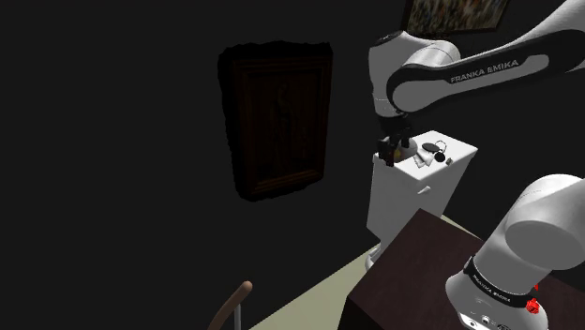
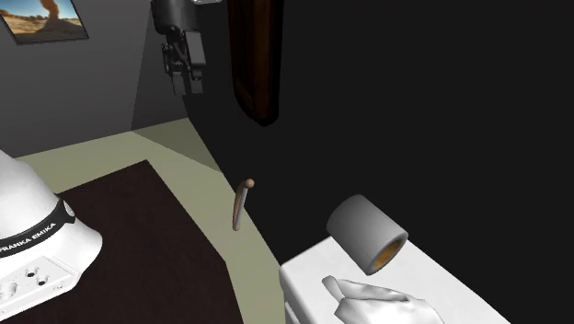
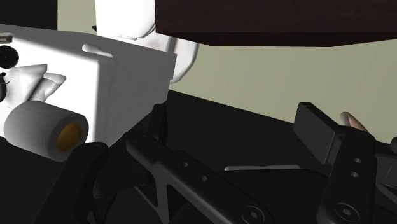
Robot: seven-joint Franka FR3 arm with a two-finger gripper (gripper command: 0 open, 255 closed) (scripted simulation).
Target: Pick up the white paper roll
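Observation:
The paper roll (image 2: 368,232) is a grey-white cylinder with a tan core, lying on its side at the edge of a white box-shaped unit (image 2: 304,287). In the wrist view the roll (image 3: 43,130) lies off to one side of my fingers, outside the gap. My black gripper (image 3: 238,127) is open, its fingers (image 3: 317,130) stand well apart and nothing is between them. From the shoulder view the gripper (image 1: 395,146) hangs at the left edge of the unit's top (image 1: 412,192). In the second exterior view the gripper (image 2: 184,83) points downward, far behind the roll.
A crumpled white cloth (image 2: 377,299) lies on the unit next to the roll. A dark wooden framed panel (image 1: 281,117) hangs on the black wall. A brown curved handle (image 2: 241,202) rises from the pale floor. The dark-topped stand (image 1: 412,272) is close by.

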